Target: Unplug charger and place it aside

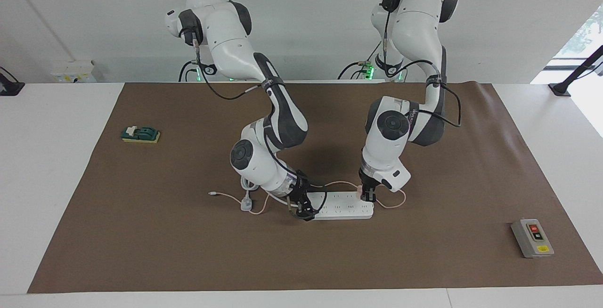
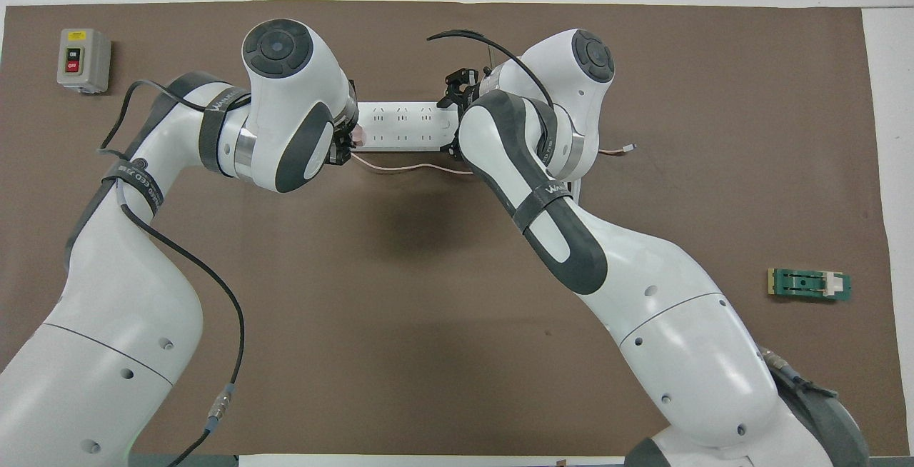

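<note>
Grey switch box point(image 2: 83, 60): "ON", "OFF" on buttons, just legible

Both white robot arms with dark grey joints bend down low over the middle of the table. The left arm's black two-finger gripper point(image 1: 368, 196) points straight down with its fingers partly open. The right arm's black two-finger gripper point(image 1: 304, 211) tilts down at a slant, close to the table.
</note>
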Controlling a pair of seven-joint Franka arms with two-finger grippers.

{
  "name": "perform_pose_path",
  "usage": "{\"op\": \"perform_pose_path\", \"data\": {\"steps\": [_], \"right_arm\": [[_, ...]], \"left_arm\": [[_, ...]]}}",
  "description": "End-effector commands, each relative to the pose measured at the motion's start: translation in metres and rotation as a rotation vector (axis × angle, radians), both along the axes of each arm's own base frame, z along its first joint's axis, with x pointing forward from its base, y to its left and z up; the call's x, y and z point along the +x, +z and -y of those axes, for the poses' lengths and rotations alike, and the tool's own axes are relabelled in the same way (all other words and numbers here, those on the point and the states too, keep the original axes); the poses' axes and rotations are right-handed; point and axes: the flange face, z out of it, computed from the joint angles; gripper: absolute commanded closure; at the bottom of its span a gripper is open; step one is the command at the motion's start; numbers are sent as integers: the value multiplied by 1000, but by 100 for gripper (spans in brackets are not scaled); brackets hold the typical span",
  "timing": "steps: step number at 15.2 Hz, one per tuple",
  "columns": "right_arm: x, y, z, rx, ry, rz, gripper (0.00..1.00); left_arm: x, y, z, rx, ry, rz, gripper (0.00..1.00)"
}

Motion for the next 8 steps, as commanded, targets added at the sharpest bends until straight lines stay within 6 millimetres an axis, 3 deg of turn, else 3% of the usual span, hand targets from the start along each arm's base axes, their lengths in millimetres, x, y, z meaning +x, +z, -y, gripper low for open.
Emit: {"op": "perform_pose_path", "data": {"steps": [1, 5, 7, 8], "right_arm": [[19, -4, 13, 22, -67, 73, 38], [19, -4, 11, 35, -73, 70, 36], [18, -4, 11, 32, -71, 73, 14], [18, -4, 11, 31, -70, 73, 8]], "left_arm": [[-10, -8, 13, 1, -41, -17, 100], [-9, -7, 12, 2, -41, -15, 100], [-9, -8, 12, 7, -44, -14, 100], [-9, -8, 12, 7, -46, -14, 100]]}}
